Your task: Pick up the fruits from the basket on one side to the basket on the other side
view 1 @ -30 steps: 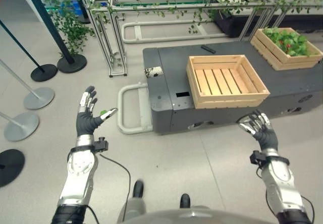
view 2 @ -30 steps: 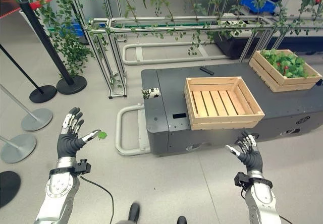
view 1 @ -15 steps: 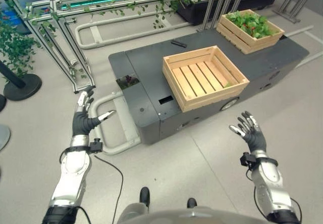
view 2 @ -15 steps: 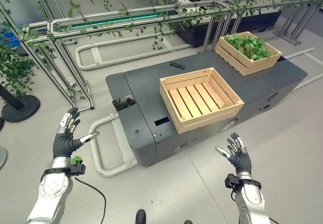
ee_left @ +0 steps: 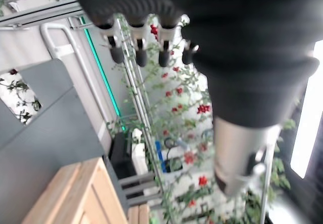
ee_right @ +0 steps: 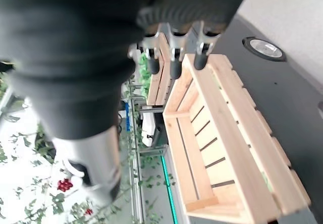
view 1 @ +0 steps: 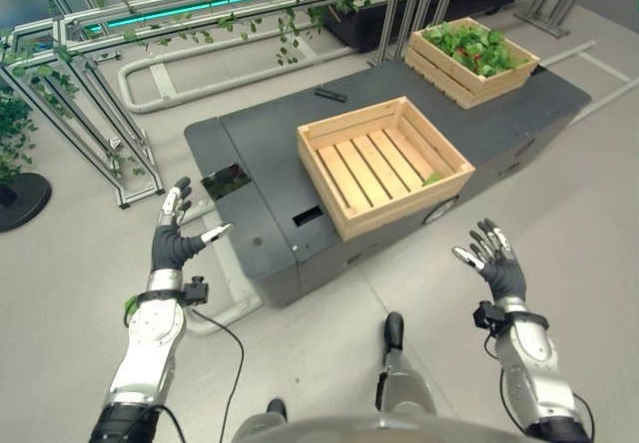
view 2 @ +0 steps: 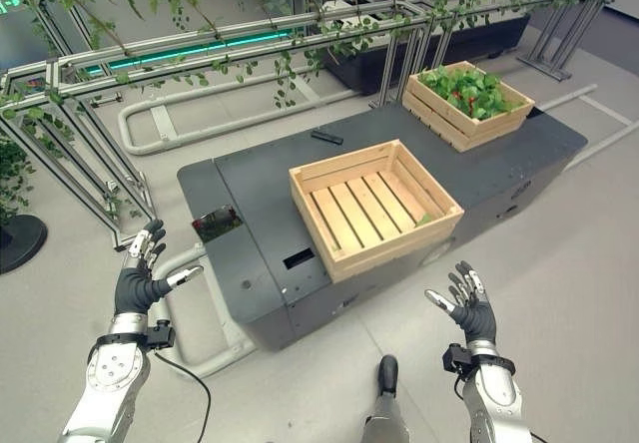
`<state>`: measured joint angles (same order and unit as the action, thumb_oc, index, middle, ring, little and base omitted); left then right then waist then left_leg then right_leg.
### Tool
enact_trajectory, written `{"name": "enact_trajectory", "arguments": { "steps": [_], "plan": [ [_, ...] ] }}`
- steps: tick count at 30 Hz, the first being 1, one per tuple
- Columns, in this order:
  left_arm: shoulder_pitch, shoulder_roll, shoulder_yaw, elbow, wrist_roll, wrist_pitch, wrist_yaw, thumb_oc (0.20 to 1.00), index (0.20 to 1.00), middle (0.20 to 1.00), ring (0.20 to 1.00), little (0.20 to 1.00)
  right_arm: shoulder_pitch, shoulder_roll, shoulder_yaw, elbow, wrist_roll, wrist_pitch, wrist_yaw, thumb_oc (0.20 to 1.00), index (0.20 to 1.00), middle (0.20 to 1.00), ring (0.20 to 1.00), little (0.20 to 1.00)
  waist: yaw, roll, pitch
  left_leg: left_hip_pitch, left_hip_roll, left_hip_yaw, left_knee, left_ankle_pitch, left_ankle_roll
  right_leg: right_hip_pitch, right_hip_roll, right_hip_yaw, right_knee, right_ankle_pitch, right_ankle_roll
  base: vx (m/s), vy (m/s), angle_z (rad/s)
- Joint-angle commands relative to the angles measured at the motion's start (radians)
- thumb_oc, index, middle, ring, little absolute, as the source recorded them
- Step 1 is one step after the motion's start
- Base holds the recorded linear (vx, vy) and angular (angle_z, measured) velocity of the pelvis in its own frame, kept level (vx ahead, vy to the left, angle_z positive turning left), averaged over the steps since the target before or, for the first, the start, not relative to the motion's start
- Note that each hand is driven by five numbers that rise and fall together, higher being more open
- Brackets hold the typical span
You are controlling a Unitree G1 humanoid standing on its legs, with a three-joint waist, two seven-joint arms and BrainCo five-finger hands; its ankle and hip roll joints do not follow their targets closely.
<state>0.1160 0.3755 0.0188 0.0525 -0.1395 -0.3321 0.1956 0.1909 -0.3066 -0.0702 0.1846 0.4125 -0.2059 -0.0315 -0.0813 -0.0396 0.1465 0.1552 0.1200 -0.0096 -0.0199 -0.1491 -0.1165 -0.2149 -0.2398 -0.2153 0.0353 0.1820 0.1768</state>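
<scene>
Swinging further right, the camera now centres the empty crate (view 2: 374, 204) — both the left hand (view 1: 176, 238) and right hand (view 1: 491, 259) hover spread-fingered, holding nothing. Approach step: fruit sits in the far crate (view 2: 467, 102) — next, step closer.

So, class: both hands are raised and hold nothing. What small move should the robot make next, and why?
Probably step closer and towards the far crate. It is the one with greenery and red fruit, while the near crate holds almost nothing. The left hand and right hand are open above the floor, short of the dark platform, so neither looks able to reach the fruit from here.
</scene>
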Motion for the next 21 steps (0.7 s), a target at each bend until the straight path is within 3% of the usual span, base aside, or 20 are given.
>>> {"name": "enact_trajectory", "arguments": {
  "steps": [1,2,3,4,5,6,7,8,10,11,12,13,15,16,17,18,19,20,21],
  "plan": [
    [-0.046,0.05,0.03,-0.097,-0.011,-0.041,0.001,1.0,1.0,1.0,1.0,1.0,-0.077,-0.018,-0.04,-0.069,-0.003,-0.047,0.005,1.0,1.0,1.0,1.0,1.0,-0.041,-0.021,-0.029,0.072,0.014,-0.012,0.124,-0.042,-0.004,0.006,-0.02,0.006,-0.035,-0.036,0.043,0.33,-0.318,0.48],
    [-0.052,0.035,0.02,-0.095,-0.044,-0.046,-0.01,1.0,1.0,1.0,1.0,1.0,-0.075,-0.039,-0.038,-0.073,-0.004,-0.051,0.009,1.0,1.0,1.0,1.0,1.0,-0.04,-0.008,-0.031,0.057,0.04,-0.036,0.175,0.066,-0.029,0.02,0.018,0.003,0.005,-0.062,0.018,0.29,-0.301,0.33],
    [-0.056,0.034,0.014,-0.096,-0.043,-0.045,-0.012,1.0,1.0,1.0,1.0,1.0,-0.075,-0.047,-0.032,-0.078,-0.003,-0.05,0.014,1.0,1.0,1.0,1.0,1.0,-0.038,-0.005,-0.035,0.048,0.05,-0.049,0.204,0.129,-0.037,0.032,0.04,-0.001,0.013,-0.083,0.001,0.29,-0.302,0.11],
    [-0.056,0.033,0.014,-0.096,-0.043,-0.045,-0.012,1.0,1.0,1.0,1.0,1.0,-0.075,-0.048,-0.032,-0.078,-0.003,-0.05,0.014,1.0,1.0,1.0,1.0,1.0,-0.042,-0.002,-0.035,0.047,0.054,-0.054,0.202,0.131,-0.04,0.033,0.041,-0.006,0.014,-0.085,-0.001,0.19,-0.265,-0.14],
    [-0.058,0.039,0.011,-0.097,-0.04,-0.046,-0.016,1.0,1.0,1.0,1.0,1.0,-0.072,-0.051,-0.028,-0.082,0.017,-0.049,0.025,1.0,1.0,1.0,1.0,1.0,-0.045,-0.006,-0.041,0.038,0.067,-0.065,0.233,0.203,-0.047,0.048,0.074,-0.002,0.019,-0.104,-0.029,0.32,-0.423,-0.19],
    [-0.061,0.037,0.003,-0.091,-0.05,-0.041,-0.019,1.0,1.0,1.0,1.0,1.0,-0.067,-0.056,-0.019,-0.086,0.028,-0.051,0.025,1.0,1.0,1.0,1.0,1.0,-0.042,-0.014,-0.053,0.0,0.098,-0.066,0.314,0.311,-0.05,0.097,0.123,0.006,0.004,-0.152,-0.066,0.32,-0.419,0.0],
    [-0.061,0.038,0.003,-0.091,-0.05,-0.041,-0.019,1.0,1.0,1.0,1.0,1.0,-0.067,-0.056,-0.019,-0.086,0.028,-0.051,0.025,1.0,1.0,1.0,1.0,1.0,-0.044,-0.013,-0.053,-0.003,0.1,-0.069,0.318,0.31,-0.052,0.099,0.125,0.004,0.002,-0.151,-0.068,0.43,-0.61,0.09],
    [-0.071,0.036,-0.005,-0.082,-0.055,-0.031,-0.02,1.0,1.0,1.0,1.0,1.0,-0.064,-0.061,-0.015,-0.09,0.044,-0.058,0.014,1.0,1.0,1.0,1.0,1.0,-0.036,-0.039,-0.047,-0.077,0.12,-0.04,0.438,0.363,-0.029,0.163,0.154,0.012,-0.026,-0.187,-0.106,0.27,-0.455,0.18],
    [-0.075,0.037,-0.012,-0.082,-0.051,-0.03,-0.018,1.0,1.0,1.0,1.0,1.0,-0.064,-0.06,-0.012,-0.093,0.053,-0.059,0.009,1.0,1.0,1.0,1.0,1.0,-0.032,-0.049,-0.038,-0.116,0.117,-0.031,0.496,0.357,-0.021,0.186,0.165,0.017,-0.037,-0.197,-0.118,0.26,-0.374,0.15],
    [-0.079,0.032,-0.009,-0.072,-0.046,-0.027,-0.004,1.0,1.0,1.0,1.0,1.0,-0.071,-0.068,0.003,-0.085,0.047,-0.053,0.008,1.0,1.0,1.0,1.0,1.0,-0.002,-0.058,-0.023,-0.172,0.022,-0.061,0.535,0.259,-0.009,0.222,0.178,0.04,-0.049,-0.214,-0.123,0.26,-0.254,-0.07],
    [-0.077,0.023,-0.012,-0.071,-0.053,-0.025,-0.005,1.0,1.0,1.0,1.0,1.0,-0.076,-0.069,0.005,-0.081,0.039,-0.049,0.002,1.0,1.0,1.0,1.0,1.0,0.011,-0.061,-0.017,-0.22,-0.025,-0.059,0.536,0.216,0.002,0.243,0.186,0.049,-0.055,-0.221,-0.123,0.25,-0.255,-0.33],
    [-0.078,0.024,-0.012,-0.071,-0.053,-0.025,-0.005,1.0,1.0,1.0,1.0,1.0,-0.077,-0.069,0.005,-0.081,0.039,-0.048,0.001,1.0,1.0,1.0,1.0,1.0,0.01,-0.064,-0.019,-0.226,-0.028,-0.059,0.536,0.22,0.004,0.238,0.182,0.048,-0.055,-0.219,-0.122,0.14,-0.143,-0.39],
    [-0.066,0.019,-0.011,-0.063,-0.059,-0.025,0.001,1.0,1.0,1.0,1.0,1.0,-0.082,-0.056,0.007,-0.075,0.049,-0.052,0.0,1.0,1.0,1.0,1.0,1.0,0.028,-0.074,-0.017,-0.316,-0.081,-0.023,0.467,0.154,0.03,0.265,0.196,0.064,-0.056,-0.237,-0.115,0.29,-0.155,-0.12],
    [-0.059,0.023,-0.014,-0.056,-0.054,-0.027,0.003,1.0,1.0,1.0,1.0,1.0,-0.083,-0.054,0.011,-0.072,0.042,-0.056,-0.002,1.0,1.0,1.0,1.0,1.0,0.042,-0.058,-0.014,-0.359,-0.094,0.013,0.307,0.151,0.05,0.286,0.224,0.067,-0.047,-0.263,-0.112,0.34,-0.094,0.01],
    [-0.058,0.022,-0.015,-0.055,-0.054,-0.027,0.004,1.0,1.0,1.0,1.0,1.0,-0.082,-0.055,0.011,-0.072,0.042,-0.056,-0.002,1.0,1.0,1.0,1.0,1.0,0.044,-0.06,-0.014,-0.35,-0.096,0.016,0.296,0.154,0.051,0.289,0.221,0.069,-0.046,-0.266,-0.111,0.46,-0.07,-0.23],
    [-0.05,0.025,-0.016,-0.051,-0.042,-0.026,0.014,1.0,1.0,1.0,1.0,1.0,-0.084,-0.049,0.027,-0.062,0.034,-0.061,-0.006,1.0,1.0,1.0,1.0,1.0,0.073,-0.033,-0.013,-0.376,-0.123,-0.021,0.108,0.241,0.052,0.327,0.269,0.092,-0.043,-0.293,-0.115,0.27,-0.032,-0.41],
    [-0.05,0.025,-0.017,-0.051,-0.042,-0.026,0.014,1.0,1.0,1.0,1.0,1.0,-0.083,-0.049,0.027,-0.062,0.033,-0.061,-0.007,1.0,1.0,1.0,1.0,1.0,0.074,-0.035,-0.011,-0.367,-0.125,-0.02,0.096,0.247,0.052,0.331,0.266,0.093,-0.043,-0.294,-0.115,0.51,-0.034,-0.51],
    [-0.048,0.026,-0.016,-0.055,-0.028,-0.026,0.022,1.0,1.0,1.0,1.0,1.0,-0.088,-0.058,0.037,-0.065,0.003,-0.064,-0.01,1.0,1.0,1.0,1.0,1.0,0.089,-0.028,-0.007,-0.404,-0.128,-0.033,-0.022,0.293,0.03,0.372,0.285,0.12,-0.045,-0.332,-0.122,0.26,-0.006,-0.31],
    [-0.048,0.026,-0.016,-0.055,-0.028,-0.026,0.022,1.0,1.0,1.0,1.0,1.0,-0.088,-0.058,0.037,-0.065,0.003,-0.064,-0.01,1.0,1.0,1.0,1.0,1.0,0.09,-0.029,-0.006,-0.401,-0.129,-0.032,-0.025,0.294,0.03,0.374,0.285,0.12,-0.044,-0.332,-0.122,0.37,0.014,-0.07]
  ]
}}
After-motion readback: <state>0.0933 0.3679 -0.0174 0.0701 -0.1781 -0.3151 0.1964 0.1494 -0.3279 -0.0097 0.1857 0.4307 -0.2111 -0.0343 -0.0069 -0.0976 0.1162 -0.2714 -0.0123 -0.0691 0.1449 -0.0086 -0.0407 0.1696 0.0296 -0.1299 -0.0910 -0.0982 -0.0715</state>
